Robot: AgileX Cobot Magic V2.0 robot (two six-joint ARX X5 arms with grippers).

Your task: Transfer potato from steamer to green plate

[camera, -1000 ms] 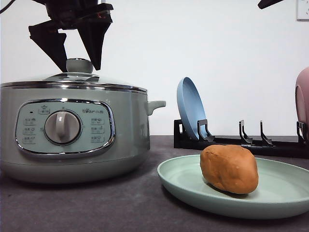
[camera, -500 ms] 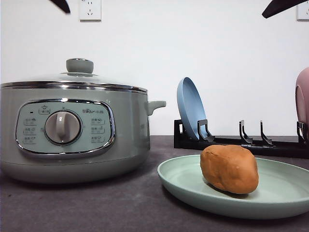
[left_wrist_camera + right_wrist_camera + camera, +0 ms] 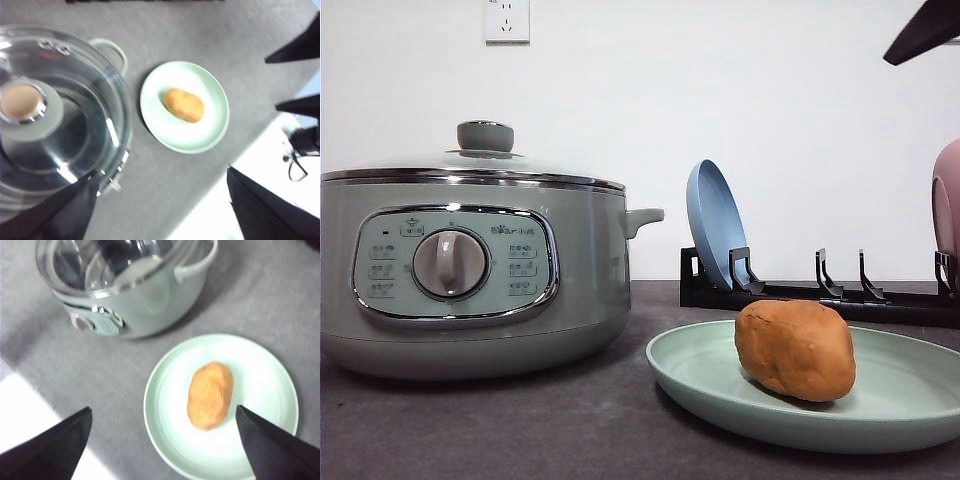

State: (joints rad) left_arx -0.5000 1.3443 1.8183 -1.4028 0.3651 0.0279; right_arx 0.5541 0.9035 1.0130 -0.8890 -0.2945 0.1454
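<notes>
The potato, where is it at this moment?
In the front view, the potato lies on the green plate, on the table's right side, right of the lidded steamer.

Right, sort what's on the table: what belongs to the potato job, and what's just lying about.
Job: potato, lying on the green plate; steamer, lid on.

Lying about: blue plate standing in the black rack; pink plate at the rack's far end.

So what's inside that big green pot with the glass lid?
Through the clear glass lid of the pale green steamer pot nothing shows but reflections; glare hides the bottom. The orange-brown potato lies outside it, on the round mint-green plate.
</notes>
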